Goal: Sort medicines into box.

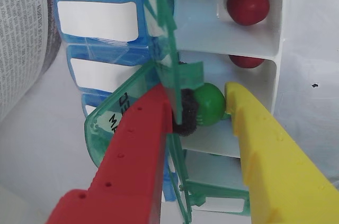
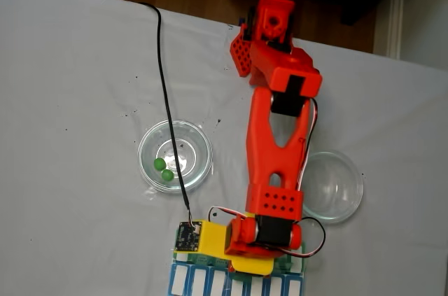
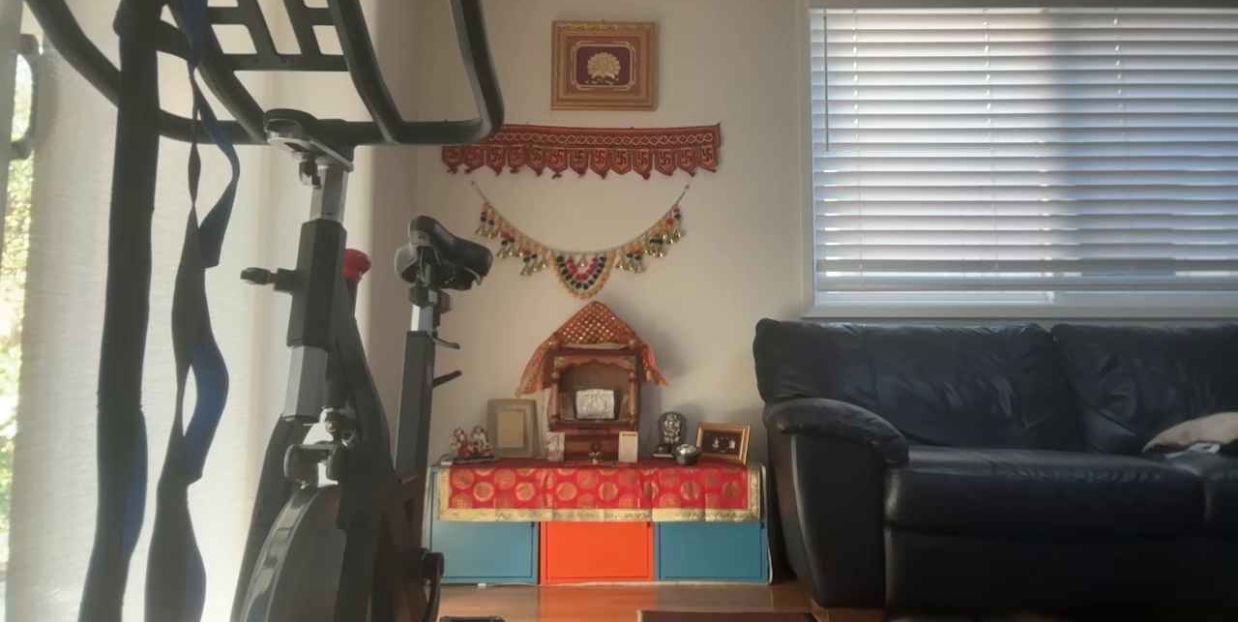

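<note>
In the wrist view my gripper (image 1: 205,105) is shut on a green ball (image 1: 210,104), pinched between the black pad of the red finger (image 1: 143,150) and the yellow finger (image 1: 265,144). The ball hangs over a white compartment of the box (image 1: 276,49), beside an upright green lid (image 1: 114,115). Two dark red balls (image 1: 248,5) (image 1: 246,61) lie in the compartments beyond. In the fixed view the arm (image 2: 276,163) reaches down over the box (image 2: 189,282) at the bottom edge, and two green balls (image 2: 160,164) (image 2: 167,175) rest in a glass dish (image 2: 199,135).
An empty glass dish (image 2: 336,187) sits to the right of the arm. A black cable (image 2: 159,65) runs across the white table to the wrist camera. Blue lids (image 1: 98,12) and a printed label (image 1: 21,38) lie to the left in the wrist view.
</note>
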`<state>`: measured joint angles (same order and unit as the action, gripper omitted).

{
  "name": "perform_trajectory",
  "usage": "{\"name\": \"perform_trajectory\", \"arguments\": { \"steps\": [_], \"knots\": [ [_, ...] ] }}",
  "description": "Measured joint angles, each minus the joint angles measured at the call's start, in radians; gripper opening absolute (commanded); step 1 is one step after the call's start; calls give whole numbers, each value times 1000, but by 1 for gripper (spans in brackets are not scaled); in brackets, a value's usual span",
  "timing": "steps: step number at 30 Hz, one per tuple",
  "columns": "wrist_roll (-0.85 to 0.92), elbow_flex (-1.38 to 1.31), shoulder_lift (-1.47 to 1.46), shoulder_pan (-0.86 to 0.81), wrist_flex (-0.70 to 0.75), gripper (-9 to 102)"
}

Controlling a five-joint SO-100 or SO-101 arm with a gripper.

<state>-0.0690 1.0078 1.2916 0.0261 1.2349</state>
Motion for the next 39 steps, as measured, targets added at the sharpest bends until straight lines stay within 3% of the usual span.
{"name": "perform_trajectory", "arguments": {
  "steps": [7,14,25,30,35,39],
  "knots": [
    [-9,20,0,3,-3,3],
    [26,49,0,12,-2,24],
    [97,-2,5,6,133,34],
    [166,-18,2,-3,267,27],
    [301,-32,69,-51,439,7],
    [431,61,242,-123,491,2]
  ]
}}
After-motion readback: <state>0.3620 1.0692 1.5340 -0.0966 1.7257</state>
